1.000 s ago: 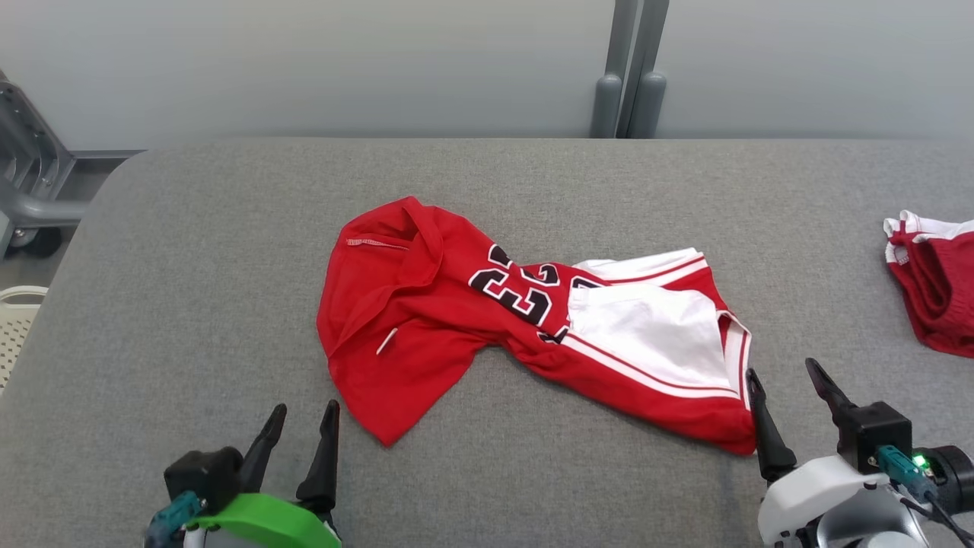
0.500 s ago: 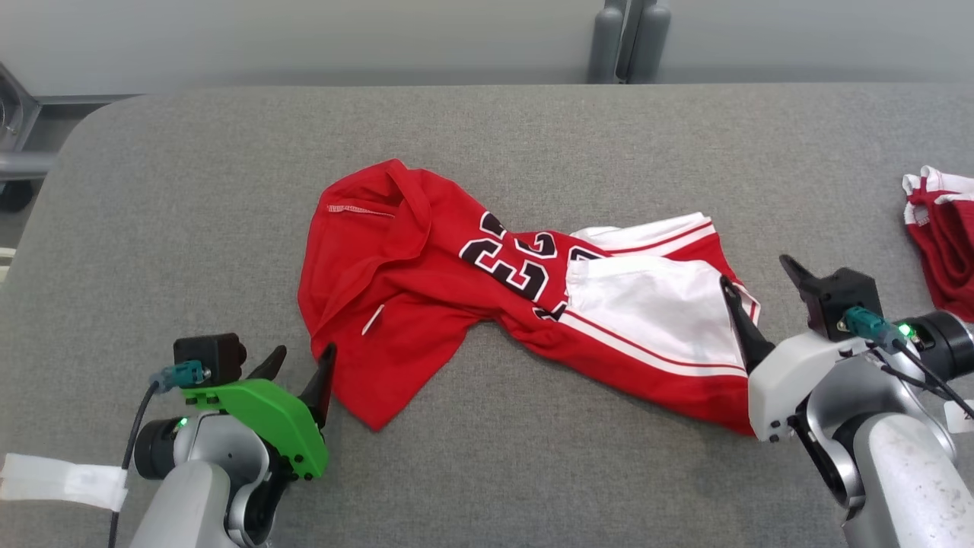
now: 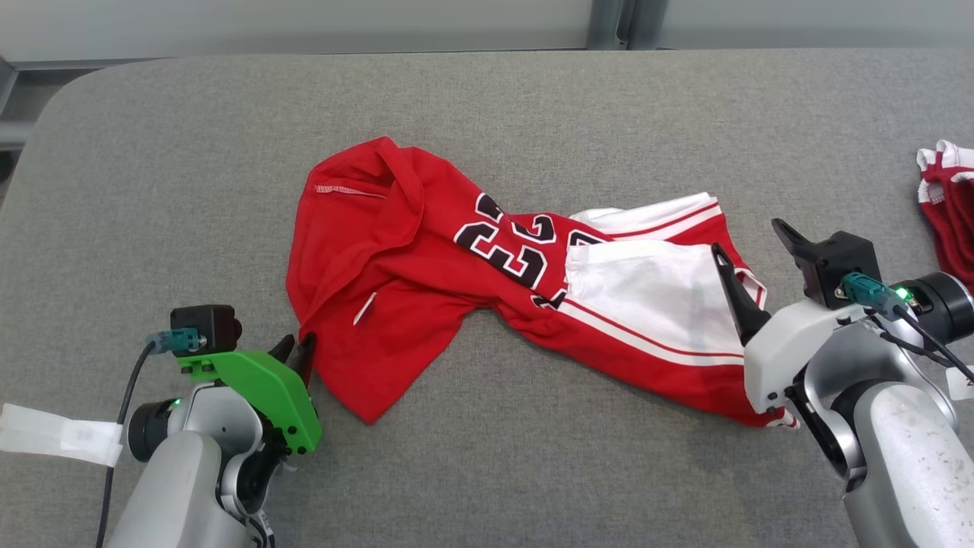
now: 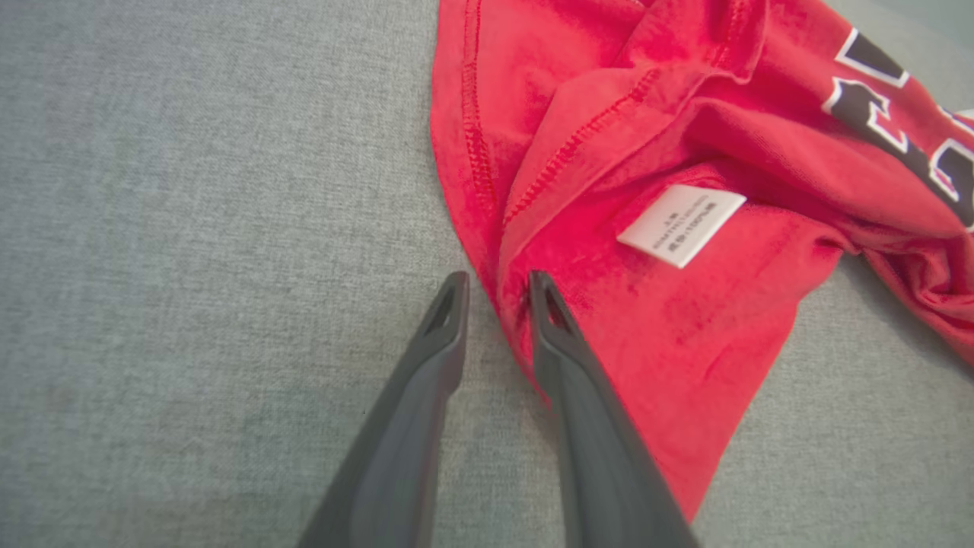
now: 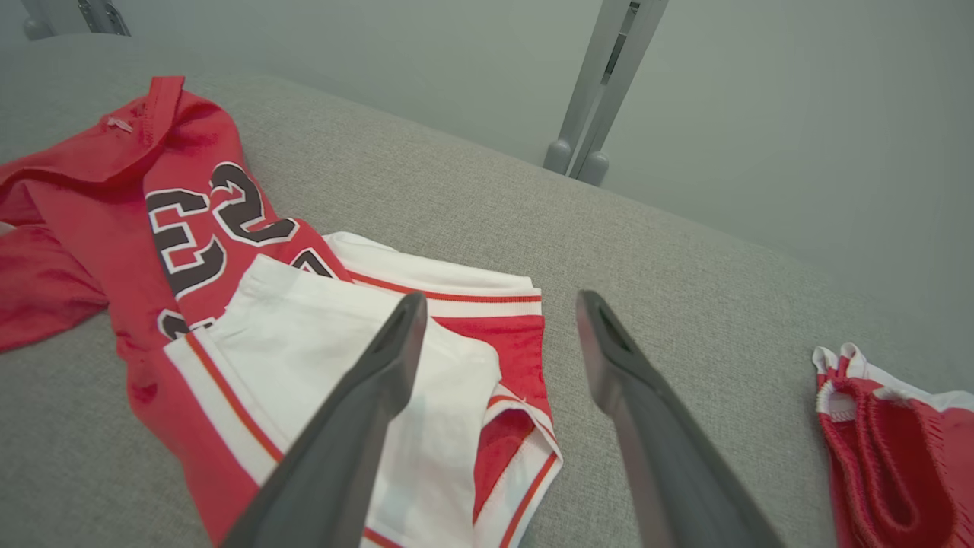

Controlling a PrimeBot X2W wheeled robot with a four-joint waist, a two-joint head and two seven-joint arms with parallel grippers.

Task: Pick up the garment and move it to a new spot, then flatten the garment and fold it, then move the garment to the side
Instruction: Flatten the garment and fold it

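Observation:
The garment (image 3: 426, 259) is a red jersey with black-and-white numbers and a white, red-striped part, lying crumpled in the middle of the grey table (image 3: 533, 99). My left gripper (image 3: 295, 346) is at its lower left edge. In the left wrist view, the left gripper (image 4: 498, 280) has narrowed to a small gap, with the garment's (image 4: 647, 152) red hem between the fingers. One finger rests on the cloth and the other on the table. My right gripper (image 3: 746, 236) stands wide open over the garment's white right end (image 5: 304, 335). The right gripper (image 5: 500, 298) holds nothing.
A second red and white garment (image 3: 947, 205) lies bunched at the table's right edge, also visible in the right wrist view (image 5: 875, 434). A white label (image 4: 681, 224) is sewn inside the jersey. A grey post (image 5: 601, 84) stands behind the table.
The head camera has tilted down. Both arms have reached forward to the garment's ends. The left gripper's fingers have drawn close together around the hem; the right stays wide open.

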